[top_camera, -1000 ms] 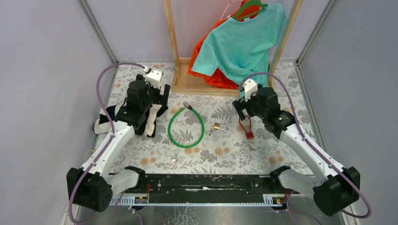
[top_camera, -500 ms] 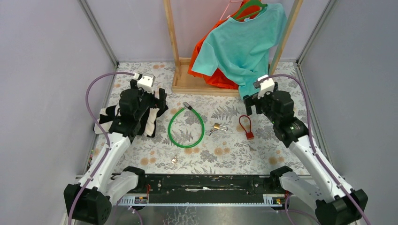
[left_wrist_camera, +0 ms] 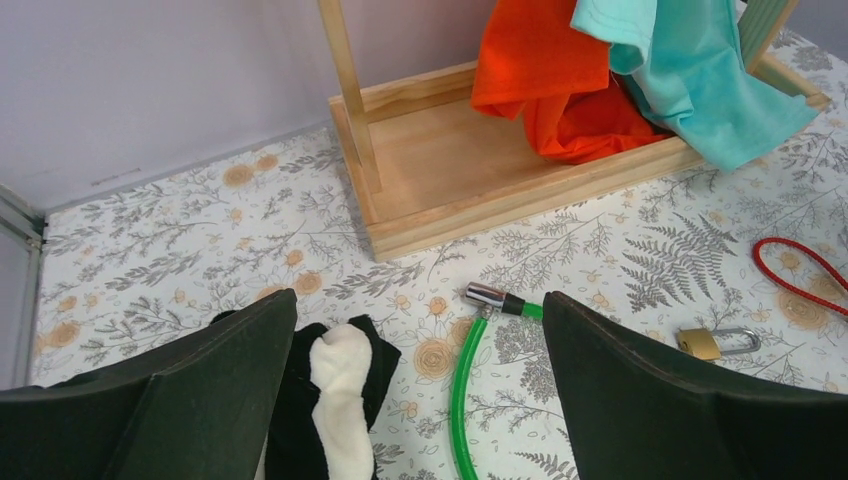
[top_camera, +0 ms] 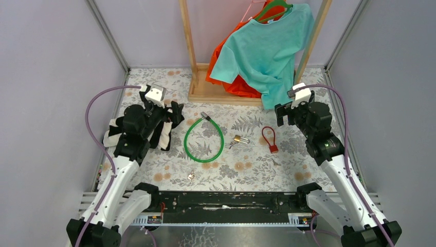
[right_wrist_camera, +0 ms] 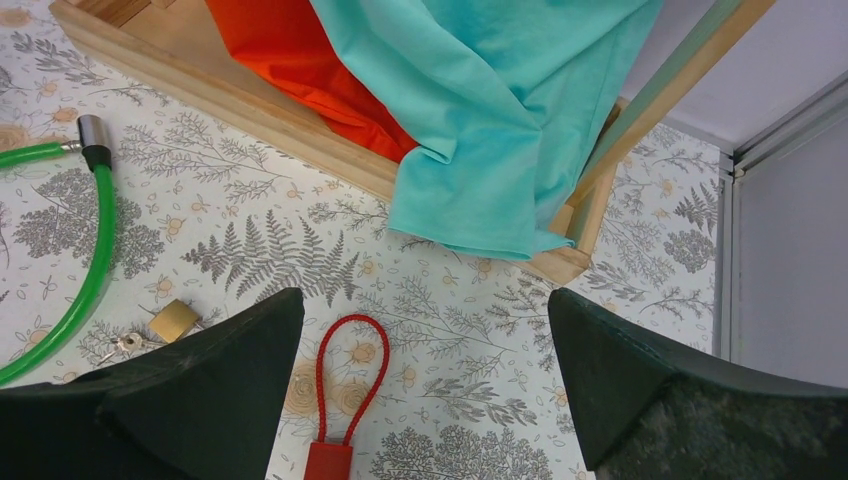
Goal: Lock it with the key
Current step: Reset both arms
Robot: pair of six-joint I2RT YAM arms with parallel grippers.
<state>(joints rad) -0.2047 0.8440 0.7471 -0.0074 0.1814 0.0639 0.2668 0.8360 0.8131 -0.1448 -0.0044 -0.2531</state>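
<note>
Top view: the left gripper (top_camera: 173,114) is seen held wide, nothing in it, above black-and-white cloth (top_camera: 163,135) near the left edge of the worktop (top_camera: 313,82). The right gripper (top_camera: 284,116) is likewise spread wide and empty, near the right edge. The padlock (top_camera: 239,139) is found lying mid-worktop, between a green cable loop (top_camera: 204,140) and a red cable lock (top_camera: 269,139). The key (top_camera: 191,177) is seen near the near edge, well apart from the padlock. A wooden rack (top_camera: 216,92) with a teal shirt (top_camera: 267,46) is placed at the far edge.

Left wrist: the jaws are shown wide apart; the cloth (left_wrist_camera: 340,400) is seen by the left finger, the green cable loop (left_wrist_camera: 460,400) between the fingers, and the padlock (left_wrist_camera: 715,343) past the right finger.

Right wrist: the jaws are shown wide apart, with the red cable lock (right_wrist_camera: 345,390) between the fingers and the padlock (right_wrist_camera: 175,320) lying just beyond the left finger.
</note>
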